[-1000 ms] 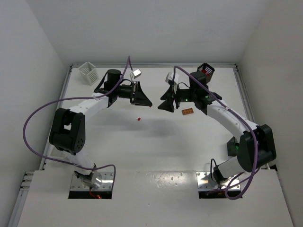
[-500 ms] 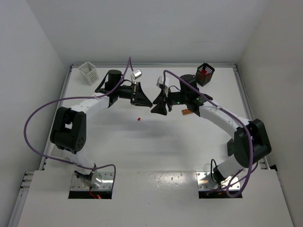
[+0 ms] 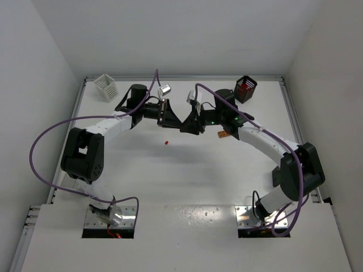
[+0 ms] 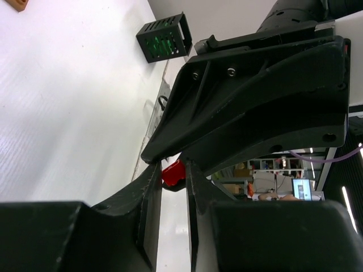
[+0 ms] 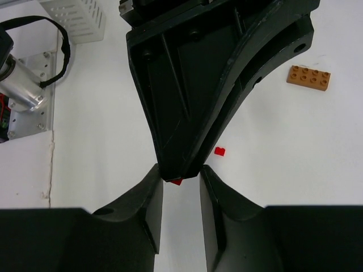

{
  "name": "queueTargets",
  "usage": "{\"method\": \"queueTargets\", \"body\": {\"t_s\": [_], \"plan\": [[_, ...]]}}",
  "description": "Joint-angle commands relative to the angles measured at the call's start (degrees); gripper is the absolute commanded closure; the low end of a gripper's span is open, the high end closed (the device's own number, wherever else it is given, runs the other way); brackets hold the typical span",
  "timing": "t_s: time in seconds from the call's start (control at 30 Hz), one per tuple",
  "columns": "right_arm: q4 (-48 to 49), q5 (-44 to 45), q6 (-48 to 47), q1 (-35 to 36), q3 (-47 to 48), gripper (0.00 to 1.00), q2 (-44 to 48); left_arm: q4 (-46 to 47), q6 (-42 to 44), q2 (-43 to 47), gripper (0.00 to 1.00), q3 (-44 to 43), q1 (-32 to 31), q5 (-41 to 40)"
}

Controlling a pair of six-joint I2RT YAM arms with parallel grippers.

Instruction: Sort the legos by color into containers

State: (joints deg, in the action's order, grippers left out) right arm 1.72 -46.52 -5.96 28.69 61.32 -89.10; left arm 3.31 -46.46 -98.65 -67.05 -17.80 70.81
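Red lego [image 4: 173, 173] sits pinched between the left fingers [image 4: 144, 195], above the bench [image 3: 198, 170] toward twelve o'clock. The right fingers [image 5: 148, 195] flank it; I cannot tell whether they grip it.

left pincer [image 4: 173, 168] meeting right pincer [image 5: 180, 173], brick [image 4: 173, 174] between

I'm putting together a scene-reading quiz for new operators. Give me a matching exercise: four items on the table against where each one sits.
1. white basket
2. black basket holding red pieces
3. orange-brown plate
4. loose red brick

a. about the middle of the table
b. far right corner
c. far left corner
d. right of the middle, lying flat

Pairs: 1-c, 2-b, 3-d, 4-a
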Motion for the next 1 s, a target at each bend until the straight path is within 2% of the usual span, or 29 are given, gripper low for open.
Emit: {"method": "queueTargets", "body": {"t_s": [0.0,0.1,0.13,0.2,0.23,0.27,0.37,0.43,0.67,0.77,0.8,0.87,0.93,0.97], "plan": [[3.8,-1.1,0.2,0.7,2.5,0.82,0.2,1.6,0.5,0.2,0.90,-1.2,-0.8,1.0],[3.3,0.0,-0.9,0.7,2.0,0.89,0.2,1.6,0.5,0.2,0.78,-1.2,-0.8,1.0],[3.3,1.2,-0.9,0.7,2.0,0.93,0.2,1.6,0.5,0.2,0.70,-1.2,-0.8,1.0],[3.3,1.9,-0.9,0.7,1.4,0.96,0.7,1.6,0.5,0.7,0.64,-0.6,-0.8,1.0],[3.3,1.9,-0.9,0.7,1.3,0.98,0.7,1.6,0.5,0.7,0.55,-0.6,-0.8,1.0],[3.3,2.5,-0.9,0.7,1.3,1.00,0.7,1.6,0.5,0.7,0.50,-0.6,-0.2,1.0],[3.3,3.0,-0.1,0.1,1.3,1.00,0.7,1.6,0.5,1.4,0.36,-0.1,1.1,0.5],[2.8,3.0,0.4,0.1,0.8,1.00,1.2,1.6,0.5,1.4,0.31,-0.1,2.6,0.5],[-0.9,5.6,-2.2,-0.5,0.3,1.00,1.2,2.8,1.3,1.9,0.30,-0.6,6.2,0.5],[-9.2,6.6,-6.6,-0.5,0.8,1.00,0.7,-7.6,11.0,1.9,0.30,-2.6,8.0,-1.5],[-14.7,7.1,-10.4,-0.5,0.8,0.99,0.7,-10.8,14.6,1.9,0.30,-2.6,8.0,-2.2],[-19.4,8.0,-14.1,0.7,0.2,0.97,0.7,-13.8,17.7,1.9,0.30,-2.6,10.2,-4.8],[-24.1,8.0,-18.6,1.5,-0.8,0.90,2.2,-17.2,22.1,2.4,0.30,-2.0,12.0,-7.1],[-24.1,9.2,-18.7,2.6,-1.9,0.86,2.2,-18.4,23.5,3.1,0.30,-2.0,12.0,-11.2]]}}
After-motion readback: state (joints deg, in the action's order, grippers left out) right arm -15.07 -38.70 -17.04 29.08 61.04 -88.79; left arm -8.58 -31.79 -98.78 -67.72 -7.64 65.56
